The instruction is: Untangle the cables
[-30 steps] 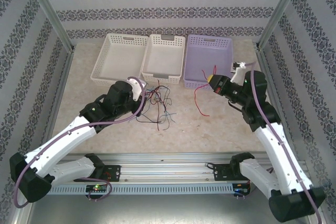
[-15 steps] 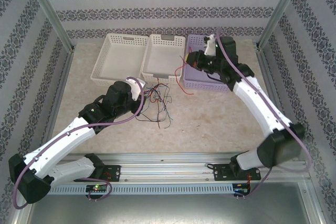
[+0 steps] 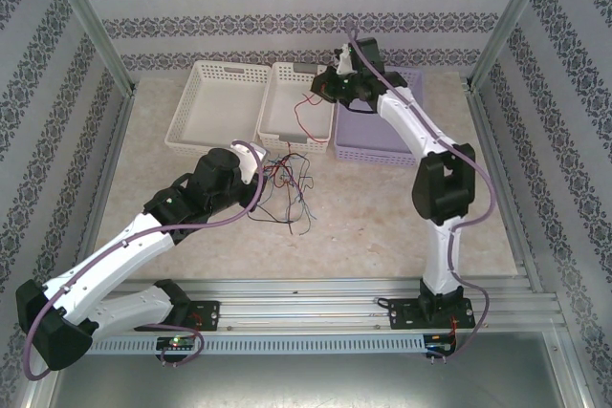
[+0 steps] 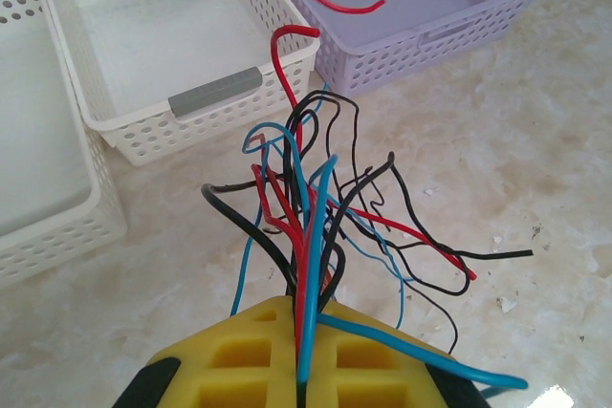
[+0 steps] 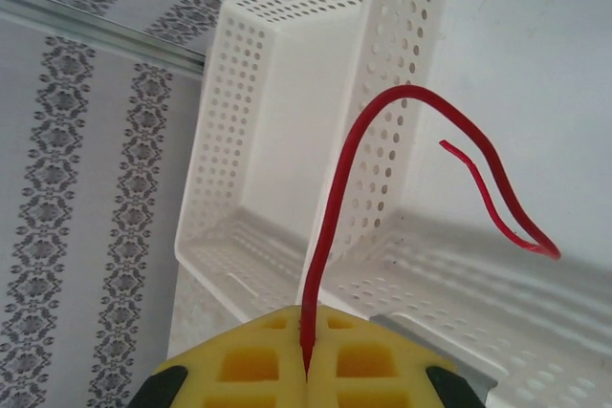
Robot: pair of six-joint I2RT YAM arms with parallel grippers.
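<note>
"Two hands, both clenched?"

"Yes. The right hand (image 5: 306,370) pinches a single red cable (image 5: 406,91) between its yellow pads (image 5: 249,360). The left hand (image 4: 304,370) grips the rest of the cables (image 4: 311,188) at their base."

"Where do they sit?"

"The single strand arches up from the right hand's pads and curls back. Its loose end dangles beneath that hand, above the middle white basket (image 4: 191,131). The bunch fans out ahead of the left hand, low over the counter (image 4: 545,140), and one red strand rises in front of the basket's near corner."

"Which step is this, in your view?"

"Probably dropping the freed strand into that basket. I'd bring the right hand down until the whole tail lies inside the walls, and only then release. Let go from high up, and a wire this floppy may drape over the rim or slip into the lilac basket (image 4: 459,35) just to the hand's side. The left hand should hold its clamp so the bunch doesn't spring apart."

"And the materials?"

"The cables are thin and smooth-sheathed, in red, blue and black, and they hold kinks rather than lying flat. The pads look like blocky yellow foam with square recesses. The baskets are rigid plastic with walls perforated all over, so a wire tip could catch in a hole. The middle one carries a grey tab on its rim. The counter is pale, marbled and slightly flecked"
</note>
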